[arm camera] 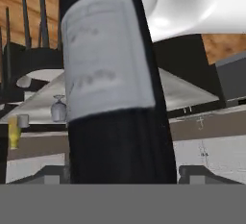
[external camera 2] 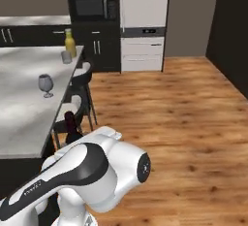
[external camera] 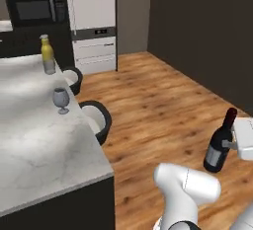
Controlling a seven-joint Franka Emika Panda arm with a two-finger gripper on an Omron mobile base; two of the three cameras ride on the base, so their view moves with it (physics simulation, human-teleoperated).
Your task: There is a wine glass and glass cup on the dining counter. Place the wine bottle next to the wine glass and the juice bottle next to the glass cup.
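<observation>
Right up close in the hand view is the wine bottle (arm camera: 113, 88). It is dark with a pale label, and it sits between the two finger tips. The gripper (arm camera: 122, 172) holds it by the body.

From the left base view the wine bottle (external camera: 220, 142) hangs in the air over the wood floor (external camera: 163, 100), tipped a bit, with its red neck up. The gripper (external camera: 232, 144) grips its side. It is well away from the counter (external camera: 44, 145). From the right base view, just the bottle's (external camera 2: 71, 129) top peeks out behind the big white arm (external camera 2: 92, 171).

On the counter stands the wine glass (external camera: 61, 99), near the edge. Farther back stands the juice bottle (external camera: 47, 51), yellow with a grey cap. A glass cup (external camera 2: 66, 57) stands just beside it, in front.

Two dark stools (external camera: 96, 118) are tucked at the counter's side, between the counter and the open floor. They stand on the side where the bottle is.

Behind it all are dark cabinets with a microwave (external camera: 37, 9) and a white fridge (external camera: 91, 21).
</observation>
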